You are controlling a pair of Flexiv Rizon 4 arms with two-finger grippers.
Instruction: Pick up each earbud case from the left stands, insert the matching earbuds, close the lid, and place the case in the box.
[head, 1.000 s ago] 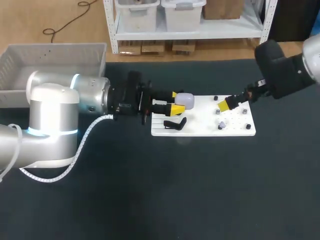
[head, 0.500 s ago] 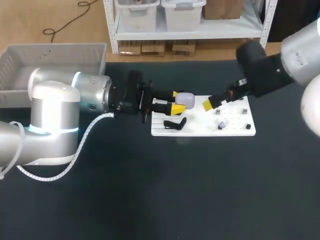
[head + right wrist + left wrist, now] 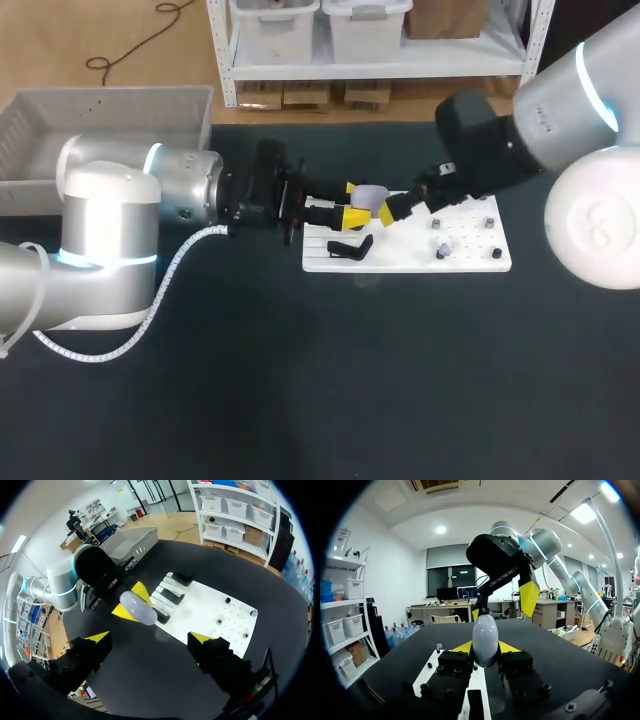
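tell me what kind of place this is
Probably a robotics lab workbench: left arm and right arm at a dark table, the left gripper holding an earbud case above a white stand board, a grey box nearby.

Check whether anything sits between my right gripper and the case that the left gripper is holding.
Nothing visible is in the way. The case is clamped in the left gripper above the white board. The right gripper is open and close to the case, with only open air between them.
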